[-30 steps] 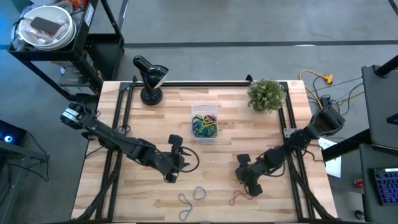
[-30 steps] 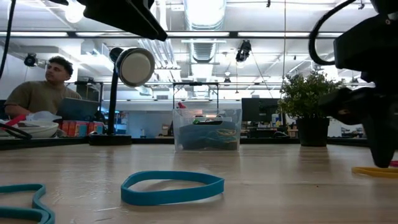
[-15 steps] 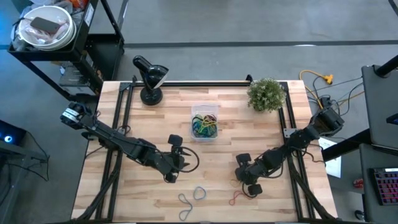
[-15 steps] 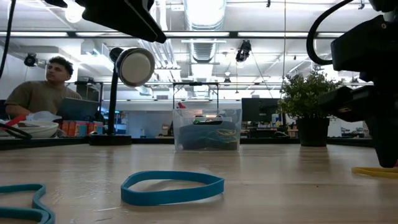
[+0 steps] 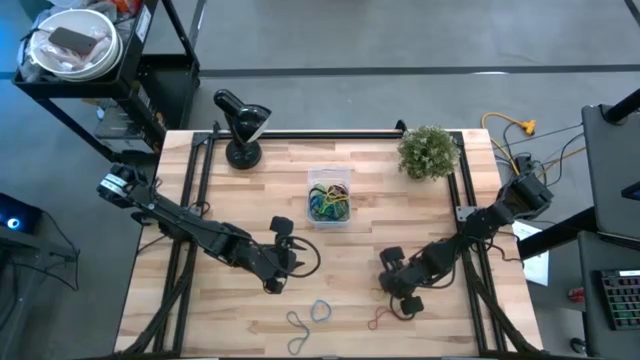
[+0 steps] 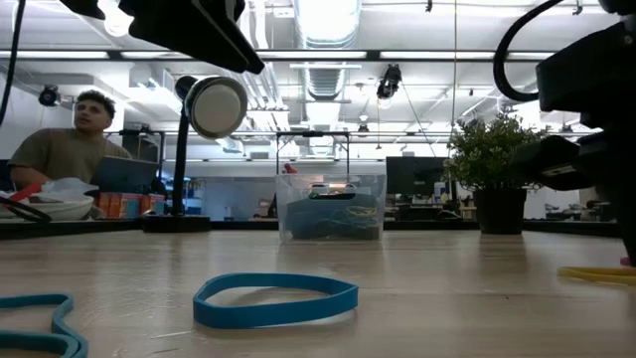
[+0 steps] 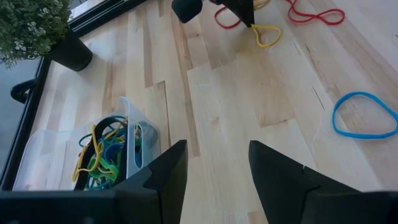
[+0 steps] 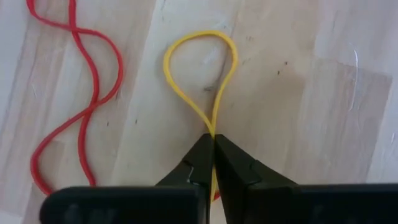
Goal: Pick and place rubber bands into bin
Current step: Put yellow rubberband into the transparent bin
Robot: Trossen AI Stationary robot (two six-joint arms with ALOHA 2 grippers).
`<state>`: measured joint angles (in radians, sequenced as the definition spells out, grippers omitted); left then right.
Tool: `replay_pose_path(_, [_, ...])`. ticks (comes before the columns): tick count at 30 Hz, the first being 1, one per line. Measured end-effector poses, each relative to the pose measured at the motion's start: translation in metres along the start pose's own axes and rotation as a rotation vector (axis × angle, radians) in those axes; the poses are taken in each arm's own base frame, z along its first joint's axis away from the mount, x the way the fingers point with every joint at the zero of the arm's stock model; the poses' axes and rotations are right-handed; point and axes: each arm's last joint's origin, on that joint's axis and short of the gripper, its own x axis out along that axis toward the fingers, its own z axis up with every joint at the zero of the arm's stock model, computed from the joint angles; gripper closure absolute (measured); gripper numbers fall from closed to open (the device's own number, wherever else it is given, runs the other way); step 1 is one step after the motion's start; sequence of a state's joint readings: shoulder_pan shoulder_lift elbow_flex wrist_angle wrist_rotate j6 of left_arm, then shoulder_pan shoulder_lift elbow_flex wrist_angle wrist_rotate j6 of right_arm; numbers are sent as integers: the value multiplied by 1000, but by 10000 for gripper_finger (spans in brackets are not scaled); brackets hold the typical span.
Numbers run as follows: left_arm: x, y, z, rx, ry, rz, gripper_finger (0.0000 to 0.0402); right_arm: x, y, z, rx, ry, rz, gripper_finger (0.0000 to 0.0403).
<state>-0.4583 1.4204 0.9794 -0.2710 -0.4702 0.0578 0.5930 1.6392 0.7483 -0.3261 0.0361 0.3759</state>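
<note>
Your right gripper (image 8: pixel 213 144) sits on the wood in front of the bin (image 5: pixel 329 196) and to its right, fingers pressed together and pinching a yellow rubber band (image 8: pixel 202 74) whose loop lies flat on the table. A red rubber band (image 8: pixel 74 106) lies just beside the yellow one, apart from it, snaking along the boards.

Your left gripper (image 7: pixel 214 168) hovers in front of the bin and to its left, fingers spread and holding nothing.

The bin, at mid-table, already holds a tangle of blue, green, yellow and black bands. A blue rubber band (image 6: pixel 275 298) and a teal rubber band (image 5: pixel 298 322) lie loose in front of the bin, near the table's front edge.

Behind the bin you have 2 bystanders: a desk lamp (image 5: pixel 240 122) to the left and a potted plant (image 5: pixel 429 151) to the right. Nothing stands between the right gripper and the bin.
</note>
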Motion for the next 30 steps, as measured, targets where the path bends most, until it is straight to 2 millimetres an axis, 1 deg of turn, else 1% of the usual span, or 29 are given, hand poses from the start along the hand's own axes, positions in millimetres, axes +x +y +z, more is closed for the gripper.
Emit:
replay_pose_path(3, [0,0,0,0,0,0,246,-8,2,7,-54,-35,-7,394])
replay_pose_path(7, [0,0,-1,1,2,0,246,-27,7,24,-110,-160,-31,394])
replay_pose_path(10, [0,0,-1,1,2,0,246,-32,8,30,-151,-187,-66,394])
replay_pose_path(16, [0,-1,-2,3,4,-2,246,-48,11,49,-245,-281,-165,394])
replay_pose_path(19, [0,-1,-2,3,4,-2,246,-56,11,58,-293,-328,-261,395])
replay_pose_path(24, [0,-1,-2,3,4,-1,246,-69,8,71,-362,-383,-499,395])
replay_pose_path(27, [0,-1,-2,3,5,-2,246,-77,3,79,-378,-395,-639,395])
replay_pose_path(30, [0,-1,-2,4,6,-2,246,-86,-5,90,-377,-401,-723,395])
